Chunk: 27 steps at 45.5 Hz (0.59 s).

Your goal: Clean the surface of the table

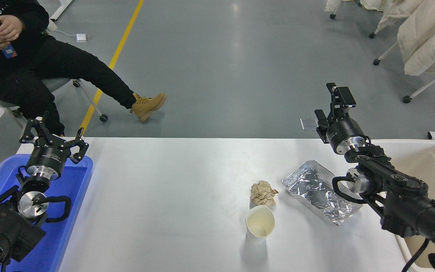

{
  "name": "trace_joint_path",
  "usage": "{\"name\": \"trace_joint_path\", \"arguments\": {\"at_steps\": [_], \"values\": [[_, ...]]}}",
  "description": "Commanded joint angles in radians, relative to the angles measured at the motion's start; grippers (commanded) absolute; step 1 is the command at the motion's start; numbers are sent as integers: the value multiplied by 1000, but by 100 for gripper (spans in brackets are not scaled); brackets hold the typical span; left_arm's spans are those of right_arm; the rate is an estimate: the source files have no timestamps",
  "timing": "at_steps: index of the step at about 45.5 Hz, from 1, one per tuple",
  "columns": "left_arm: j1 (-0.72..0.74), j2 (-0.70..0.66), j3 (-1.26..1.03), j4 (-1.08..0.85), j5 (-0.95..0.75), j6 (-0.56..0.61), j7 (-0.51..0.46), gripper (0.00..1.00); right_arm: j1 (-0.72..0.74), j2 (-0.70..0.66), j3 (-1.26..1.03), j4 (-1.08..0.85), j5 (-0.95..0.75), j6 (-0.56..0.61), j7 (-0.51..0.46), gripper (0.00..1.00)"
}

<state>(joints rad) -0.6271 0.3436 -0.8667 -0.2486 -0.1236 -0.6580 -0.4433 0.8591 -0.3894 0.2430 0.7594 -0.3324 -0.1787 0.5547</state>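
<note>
Our right hand point(329, 107) hangs above the table's far right edge, fingers apart and holding nothing. Near it on the table surface point(172, 189) lie a foil tray point(315, 190), a crumpled brown paper point(263, 192) and an upright paper cup point(259, 223). Our left hand point(53, 138) sits spread open over the blue tray point(74, 204) at the left edge.
</note>
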Motion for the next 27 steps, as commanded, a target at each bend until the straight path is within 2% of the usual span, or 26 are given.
{"name": "trace_joint_path", "arguments": {"at_steps": [1,12,19,27], "values": [[0,0,0,0,-1,0,0,100,90,-132,-286,130,-66,-2,-30,100],[0,0,0,0,-1,0,0,100,192,-273,-524,284,-70,27,-122,100],[1,0,0,0,-1,0,0,100,222,-373,-550,386,-112,96,-187,100],[0,0,0,0,-1,0,0,100,225,-379,-544,376,-114,102,-188,100]]}}
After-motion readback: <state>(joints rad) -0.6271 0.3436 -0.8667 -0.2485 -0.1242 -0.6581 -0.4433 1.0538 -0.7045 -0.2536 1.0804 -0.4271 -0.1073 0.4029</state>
